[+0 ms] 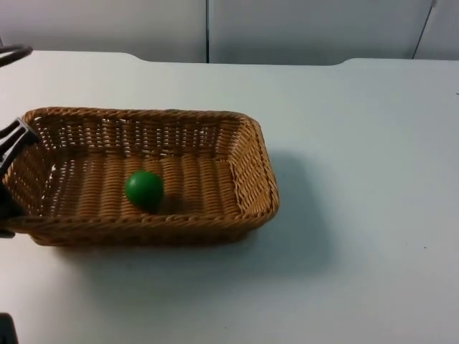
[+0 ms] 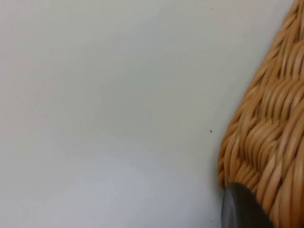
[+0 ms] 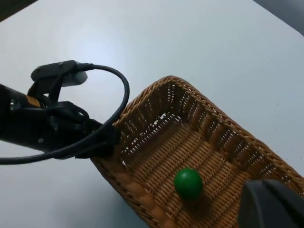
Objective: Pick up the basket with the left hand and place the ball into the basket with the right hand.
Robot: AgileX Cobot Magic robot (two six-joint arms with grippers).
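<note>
On the white table (image 1: 358, 179) you see the wicker basket (image 1: 244, 154) with the green ball (image 1: 143, 188) lying inside on its floor. Your left gripper (image 1: 8, 179) clamps the basket's short wall. Your right gripper (image 3: 270, 206) hangs above the basket; I cannot tell its opening.

Black arm (image 3: 42, 126), yellow label (image 3: 32, 101)

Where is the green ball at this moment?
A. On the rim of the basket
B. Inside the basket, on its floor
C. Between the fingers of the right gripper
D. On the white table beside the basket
B: the green ball lies on the woven floor inside the basket, away from its walls.
</note>
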